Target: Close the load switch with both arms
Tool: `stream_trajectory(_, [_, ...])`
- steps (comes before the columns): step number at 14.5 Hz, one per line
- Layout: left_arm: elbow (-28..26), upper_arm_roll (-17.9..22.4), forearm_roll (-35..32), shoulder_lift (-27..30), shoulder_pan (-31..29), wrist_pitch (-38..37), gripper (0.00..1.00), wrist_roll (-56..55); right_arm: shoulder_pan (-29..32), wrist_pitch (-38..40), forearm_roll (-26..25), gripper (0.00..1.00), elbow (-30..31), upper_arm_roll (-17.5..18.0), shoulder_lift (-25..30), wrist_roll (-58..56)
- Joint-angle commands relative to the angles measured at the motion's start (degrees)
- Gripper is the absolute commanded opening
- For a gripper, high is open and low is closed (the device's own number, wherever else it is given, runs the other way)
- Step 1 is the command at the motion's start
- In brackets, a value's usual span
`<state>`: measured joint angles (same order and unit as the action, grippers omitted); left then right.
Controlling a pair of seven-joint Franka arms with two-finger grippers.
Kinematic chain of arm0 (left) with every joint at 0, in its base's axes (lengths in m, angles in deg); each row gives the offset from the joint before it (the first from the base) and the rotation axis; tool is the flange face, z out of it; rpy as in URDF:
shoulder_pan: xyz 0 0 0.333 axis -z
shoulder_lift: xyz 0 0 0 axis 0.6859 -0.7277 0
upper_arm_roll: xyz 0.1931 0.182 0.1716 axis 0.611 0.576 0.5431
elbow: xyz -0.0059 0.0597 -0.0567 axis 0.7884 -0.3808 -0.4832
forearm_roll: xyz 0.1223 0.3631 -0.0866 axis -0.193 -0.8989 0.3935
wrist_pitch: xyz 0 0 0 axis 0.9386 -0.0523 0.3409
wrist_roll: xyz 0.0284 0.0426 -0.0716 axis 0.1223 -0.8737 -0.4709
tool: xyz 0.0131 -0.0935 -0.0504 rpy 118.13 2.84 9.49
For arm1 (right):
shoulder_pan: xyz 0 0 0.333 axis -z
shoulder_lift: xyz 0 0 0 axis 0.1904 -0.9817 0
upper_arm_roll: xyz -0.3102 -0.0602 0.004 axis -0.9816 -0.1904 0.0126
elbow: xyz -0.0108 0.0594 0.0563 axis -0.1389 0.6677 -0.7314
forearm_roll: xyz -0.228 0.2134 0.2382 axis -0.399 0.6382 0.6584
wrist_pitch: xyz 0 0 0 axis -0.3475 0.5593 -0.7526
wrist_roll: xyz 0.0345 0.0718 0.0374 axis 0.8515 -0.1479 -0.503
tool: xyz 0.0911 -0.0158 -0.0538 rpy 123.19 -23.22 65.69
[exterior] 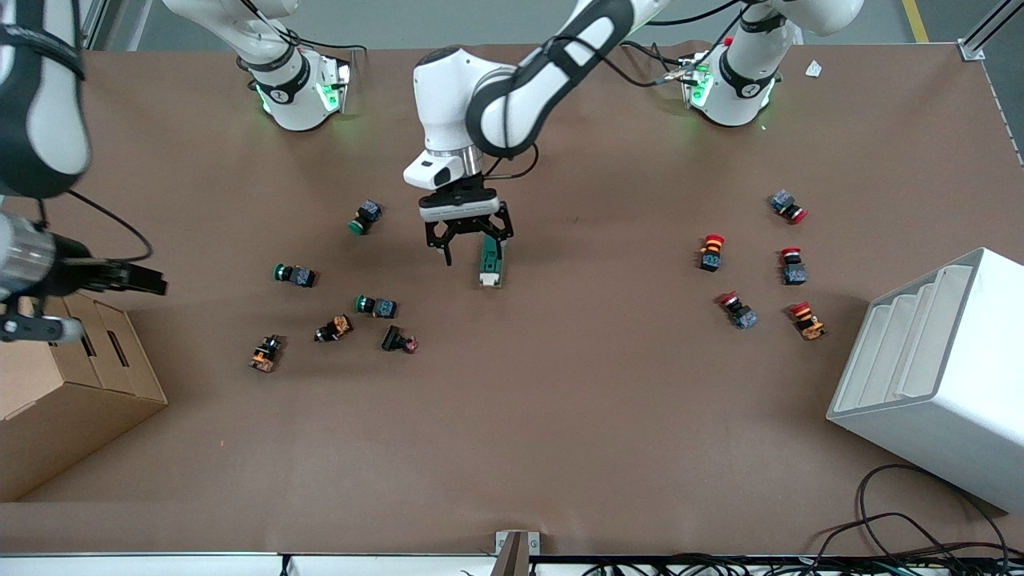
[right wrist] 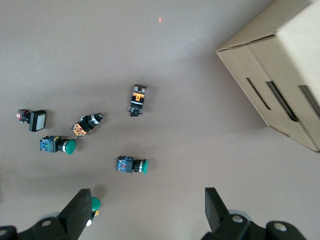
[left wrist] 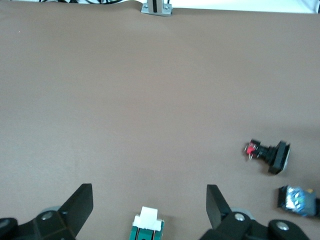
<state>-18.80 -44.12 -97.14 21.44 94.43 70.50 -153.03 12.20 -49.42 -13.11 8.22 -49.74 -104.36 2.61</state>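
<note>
A matte brown sheet covers the wide table (exterior: 560, 416), creased faintly and bare across the lower middle of the front view; grey floor shows along the top edge and a tangle of black cables (exterior: 920, 536) lies at the lower right. The dark green elongated load switch with a cream lever end (exterior: 490, 262) lies flat a little above the centre of the front view. The left gripper (exterior: 470, 238) is well above it with fingers spread wide, one to either side of the block, not touching it. In the left wrist view the switch's cream end (left wrist: 148, 222) sits between the two black fingers (left wrist: 80, 205).

The right gripper (exterior: 136, 278) hangs at the left edge of the front view, above a tan cardboard box (exterior: 72, 384); its fingers (right wrist: 80, 207) stand apart, holding nothing. Small green, orange and black push buttons (exterior: 376, 306) lie scattered left of centre, red-capped ones (exterior: 790, 264) at the right. A white ribbed plastic bin (exterior: 936, 376) is tipped at the right edge.
</note>
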Motion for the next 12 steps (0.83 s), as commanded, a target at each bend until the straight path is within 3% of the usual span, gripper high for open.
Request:
stream_trajectory(1, [1.7,0.2,6.6,3.4,-1.3,-6.4,1.00,5.5,1.1,1.9,-0.9,1.00,-2.7,1.3,0.1,-0.1])
stream_trajectory(3, [2.1,0.3,7.0,5.2,-2.7,-12.2,1.00,8.6,1.1,1.8,-0.8,1.00,-2.9,1.4,0.0,0.0])
stream_trajectory(9, [2.3,-0.1,11.6,7.7,-10.3,-13.1,1.00,10.5,0.7,4.8,-0.1,1.00,-2.8,1.7,0.4,0.7])
stream_trajectory(12, [2.3,0.0,17.5,11.8,-15.3,-13.1,1.00,19.3,0.8,7.3,0.7,1.00,-1.8,1.5,2.3,0.7])
